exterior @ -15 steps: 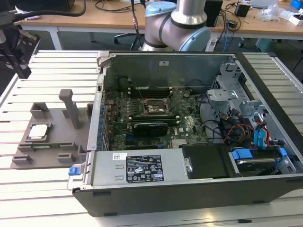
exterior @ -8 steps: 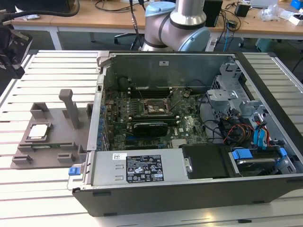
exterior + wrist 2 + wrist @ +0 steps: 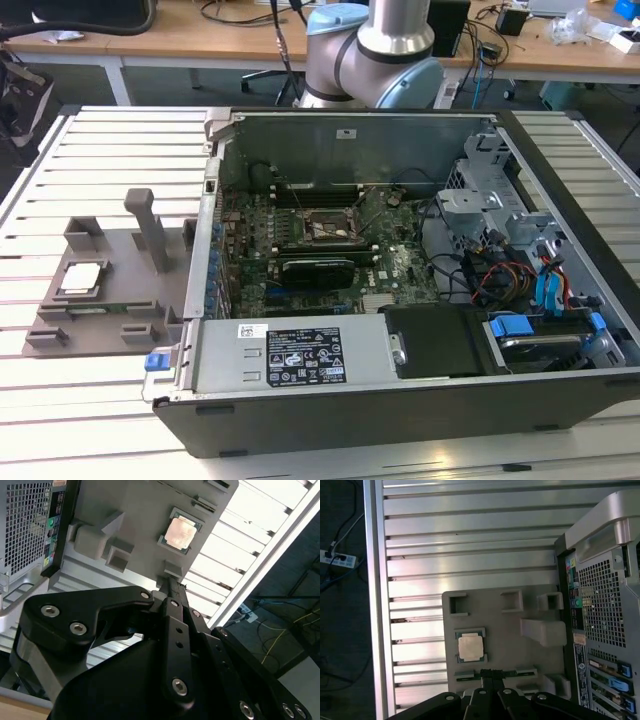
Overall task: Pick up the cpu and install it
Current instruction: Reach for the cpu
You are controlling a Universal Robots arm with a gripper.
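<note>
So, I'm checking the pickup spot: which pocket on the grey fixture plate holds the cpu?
The square seat at the end of the fixture plate on the exterior view's left, with the cpu lying flat in it. The other pockets look bare.

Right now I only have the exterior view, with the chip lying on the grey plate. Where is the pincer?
Observer: In both wrist views the pincer hangs apart from the chip, not touching it.
Operator: Holding anything?
Observer: No, its tips are together with nothing between them.
Operator: Anything else?
Observer: The first wrist view shows the computer case from its rear, mesh and ports, beside the plate.
</note>
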